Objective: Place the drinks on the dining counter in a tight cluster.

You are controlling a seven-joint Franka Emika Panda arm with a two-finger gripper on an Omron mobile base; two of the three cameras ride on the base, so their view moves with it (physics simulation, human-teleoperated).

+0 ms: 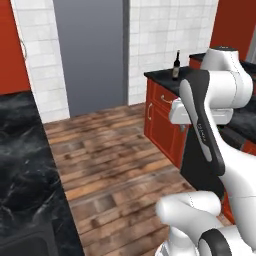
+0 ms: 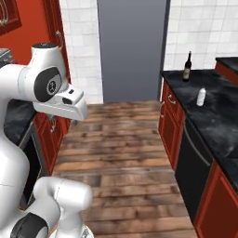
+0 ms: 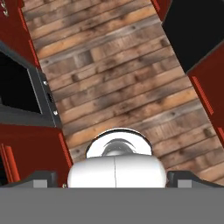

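Note:
A tall dark wine bottle (image 2: 187, 67) with a pale label stands at the far end of the lower black-marble worktop (image 2: 218, 125) with red drawers, on the right; it is also in the left base view (image 1: 176, 65). A small clear water bottle (image 2: 201, 97) stands nearer on the same worktop. The dining counter is out of view. My gripper (image 3: 114, 180) hangs over the wooden floor, pointing down, well left of both bottles. It is open, with its fingertips (image 3: 43, 178) wide apart and nothing between them.
A wooden floor aisle (image 2: 121, 153) runs between the right worktop and a left run of red cabinets with a dark oven (image 3: 17, 87). A black-marble top (image 1: 20, 165) lies at the left. A grey panel (image 1: 90, 55) closes the far wall. A black appliance front (image 2: 193, 167) sits under the right worktop.

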